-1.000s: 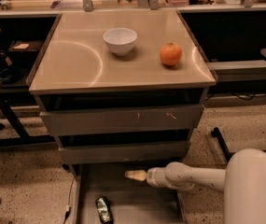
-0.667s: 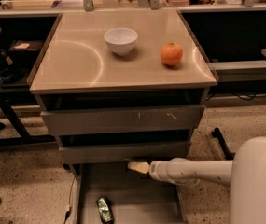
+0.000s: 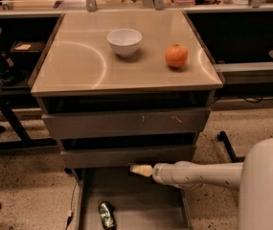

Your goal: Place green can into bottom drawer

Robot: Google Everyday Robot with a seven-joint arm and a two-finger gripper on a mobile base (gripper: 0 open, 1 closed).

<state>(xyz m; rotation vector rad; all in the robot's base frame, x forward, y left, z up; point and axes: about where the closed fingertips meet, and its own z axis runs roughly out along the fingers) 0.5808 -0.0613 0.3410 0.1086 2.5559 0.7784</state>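
Judging from how things lie, the placing itself looks finished to me: the small shiny green can with silver ends lies on its side on the flat floor of the wide grey metal bottom drawer, which stands pulled out. The can rests near the left wall, at about seven o'clock from my gripper and well apart from it.

My gripper hangs over the twelve o'clock end of this drawer, just below the scuffed grey front of the middle drawer. My two pale fingers are spread wide open, and they hold nothing.

What remains, I think, is to bring my white arm out cleanly. To do it well, I should pull back toward three o'clock, along the line of the arm, and keep low enough not to scrape the front above. I should not sweep toward seven o'clock, because a round can on a smooth floor rolls easily.

The white bowl and the orange fruit on the beige top are not concerned.
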